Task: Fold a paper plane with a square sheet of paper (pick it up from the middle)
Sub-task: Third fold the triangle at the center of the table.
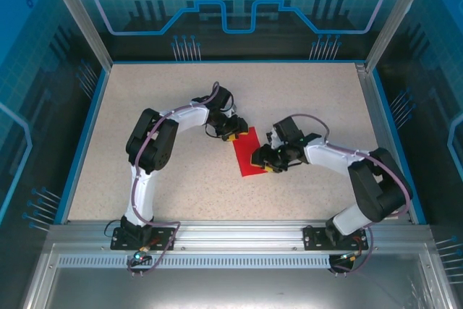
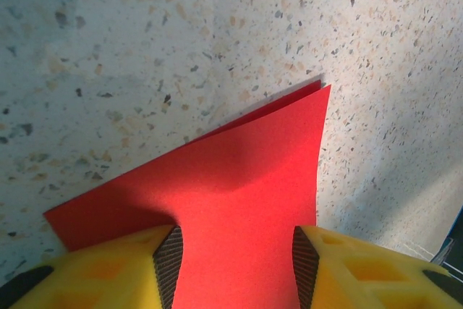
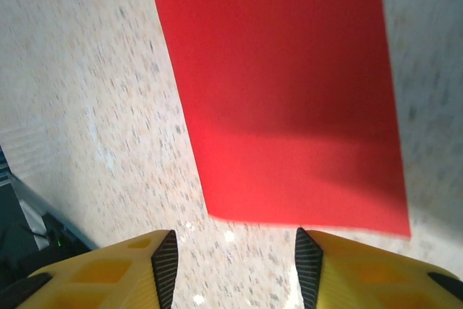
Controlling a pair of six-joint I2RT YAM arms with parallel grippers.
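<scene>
The square sheet of paper (image 1: 248,153) is bright red and lies flat on the speckled table, folded over into a rectangle. In the left wrist view two layers of the sheet (image 2: 253,171) show at its far edge. My left gripper (image 1: 233,129) is at the sheet's far end, open, its jaws (image 2: 237,251) astride the red surface. My right gripper (image 1: 269,158) is at the near right side, open over bare table (image 3: 236,251), and the sheet's edge (image 3: 289,106) lies just ahead of its fingertips. The paper plane is out of view.
The speckled table (image 1: 181,179) has a blue rim (image 1: 81,142) on the left, back and right. An aluminium rail (image 1: 239,229) with both arm bases runs along the near edge. Transparent blue walls stand around the table.
</scene>
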